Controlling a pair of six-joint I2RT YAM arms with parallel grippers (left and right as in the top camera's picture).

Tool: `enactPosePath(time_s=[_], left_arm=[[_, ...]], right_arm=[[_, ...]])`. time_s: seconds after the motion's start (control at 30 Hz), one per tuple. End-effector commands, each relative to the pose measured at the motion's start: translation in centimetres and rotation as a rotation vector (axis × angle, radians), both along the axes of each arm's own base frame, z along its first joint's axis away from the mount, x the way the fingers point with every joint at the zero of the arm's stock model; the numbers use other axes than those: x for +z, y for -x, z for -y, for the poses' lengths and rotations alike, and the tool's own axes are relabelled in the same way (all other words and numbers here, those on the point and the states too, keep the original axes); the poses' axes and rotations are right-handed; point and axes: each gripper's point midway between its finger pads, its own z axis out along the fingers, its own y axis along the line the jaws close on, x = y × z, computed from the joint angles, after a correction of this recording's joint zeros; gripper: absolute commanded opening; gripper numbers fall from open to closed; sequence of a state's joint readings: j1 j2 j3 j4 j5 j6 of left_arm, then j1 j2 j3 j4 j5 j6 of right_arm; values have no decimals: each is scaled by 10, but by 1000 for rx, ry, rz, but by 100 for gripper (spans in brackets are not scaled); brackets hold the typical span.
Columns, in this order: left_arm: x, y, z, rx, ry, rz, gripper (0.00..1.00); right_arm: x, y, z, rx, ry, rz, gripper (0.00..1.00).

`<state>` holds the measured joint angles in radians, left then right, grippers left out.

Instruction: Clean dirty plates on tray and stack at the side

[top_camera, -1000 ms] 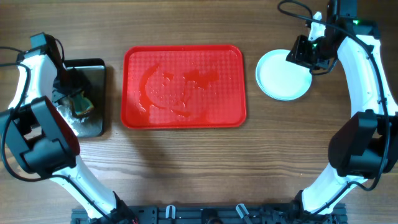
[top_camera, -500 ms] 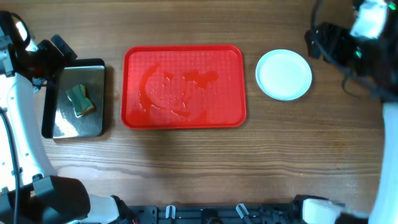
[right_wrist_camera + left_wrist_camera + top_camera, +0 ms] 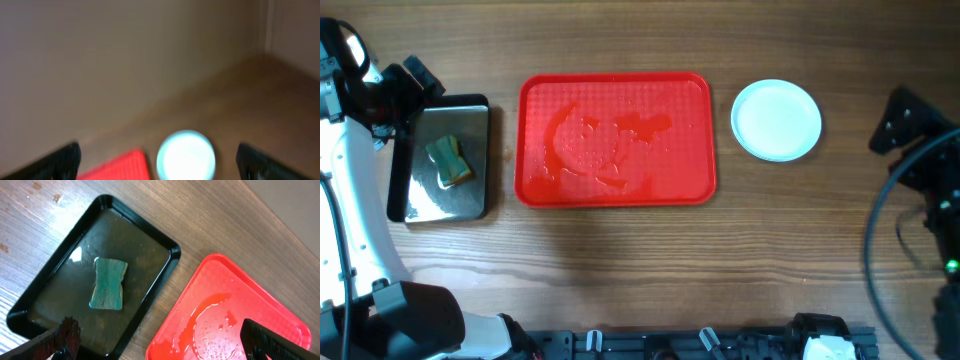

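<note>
left arm (image 3: 355,215) white shell | black joints (image 3: 420,318) | black cables (image 3: 870,255) | black fingers (image 3: 280,342)

Sponge (image 3: 448,162) in pan (image 3: 440,203), L of tray (image 3: 615,92); plates (image 3: 776,120) R of it.

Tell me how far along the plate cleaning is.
Looks nearly finished. Done: the tray is bare but for wet smears; the plates sit clean-looking right of it, though their count is unclear from above. In hand: nothing; the left end effector and right end effector are open and empty, the sponge lies in the black pan. Left: apparently nothing.
</note>
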<state>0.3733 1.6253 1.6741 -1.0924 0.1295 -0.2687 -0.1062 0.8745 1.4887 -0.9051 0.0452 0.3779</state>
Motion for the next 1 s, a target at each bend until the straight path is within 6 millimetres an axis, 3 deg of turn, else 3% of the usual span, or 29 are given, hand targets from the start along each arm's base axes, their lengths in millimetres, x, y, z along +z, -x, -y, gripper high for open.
enactPosePath(time_s=[0.0,0.1,0.2,0.3,0.47,0.57,0.63,0.7,0.97], left_arm=[[-2,-2,0,6,15,1,100],[-2,-2,0,6,15,1,100],[-2,-2,0,6,15,1,100],[-2,-2,0,5,15,1,100],[-2,-2,0,5,14,1,100],[-2,-2,0,5,15,1,100],[-2,-2,0,6,15,1,100],[-2,-2,0,6,15,1,100],[-2,-2,0,5,15,1,100]], right_arm=[[-47,-8,-13,119,146,61,100],[-107,-17,-26,180,113,199,100],[-159,-10,-37,196,95,353,100],[-191,1,-40,188,95,383,100],[-223,3,-36,160,85,379,100],[-246,4,-24,79,-41,357,100],[-258,3,-27,98,-33,309,100],[-260,3,-46,234,125,289,100],[-260,3,-47,239,137,288,99]])
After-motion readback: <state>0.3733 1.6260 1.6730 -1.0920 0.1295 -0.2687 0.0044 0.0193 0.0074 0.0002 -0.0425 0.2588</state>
